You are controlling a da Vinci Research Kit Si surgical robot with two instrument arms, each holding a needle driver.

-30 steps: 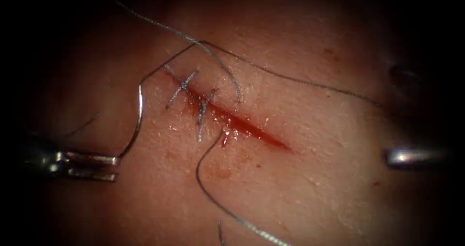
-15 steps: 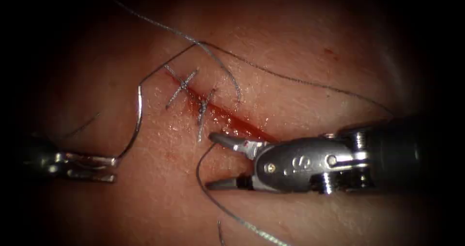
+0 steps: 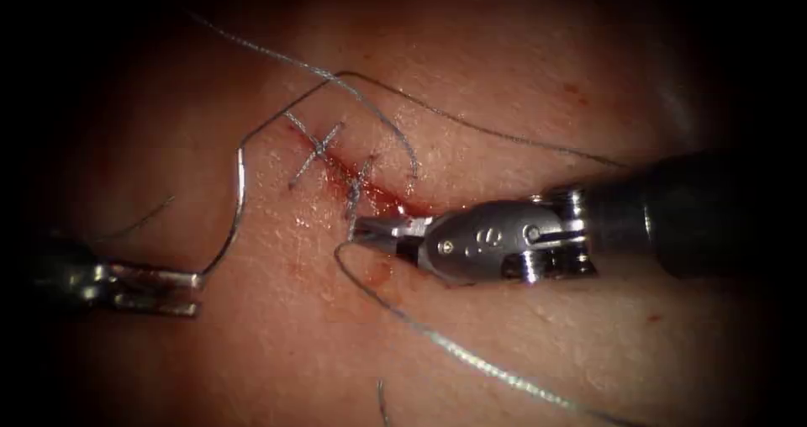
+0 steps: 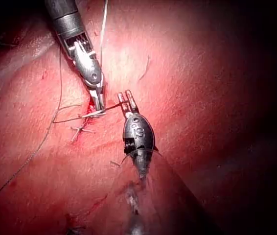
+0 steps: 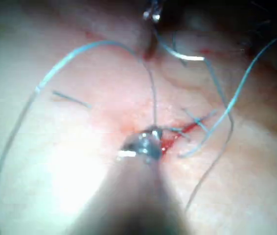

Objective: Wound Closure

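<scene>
At the left of the tissue [image 3: 521, 326], my left tool [image 3: 197, 286] is shut on the curved needle [image 3: 238, 200], gripping it at the end away from the thread. The needle arcs free above the tissue, left of the cut [image 3: 382, 200]. My right tool [image 3: 363, 228] reaches in from the right, with its jaws shut on the thread [image 3: 340, 263] where that leaves the tissue at the cut's left lip. From there the thread loops away to the lower right. In the left wrist view the left tool [image 4: 127, 98] stands beside the right tool [image 4: 98, 100]. The right tool's tip [image 5: 146, 142] touches the red cut.
Two finished stitches [image 3: 315, 150] [image 3: 357, 187] cross the upper part of the cut, with red fluid [image 3: 395, 204] around them. A long strand [image 3: 504, 141] runs from the needle's upper end across the tissue to the right. A short cut end [image 3: 382, 398] lies near the lower edge.
The right tool came in from the right with jaws open and shut them on the thread at the cut. The loose strand now sweeps further right. The left tool and needle stayed still.
</scene>
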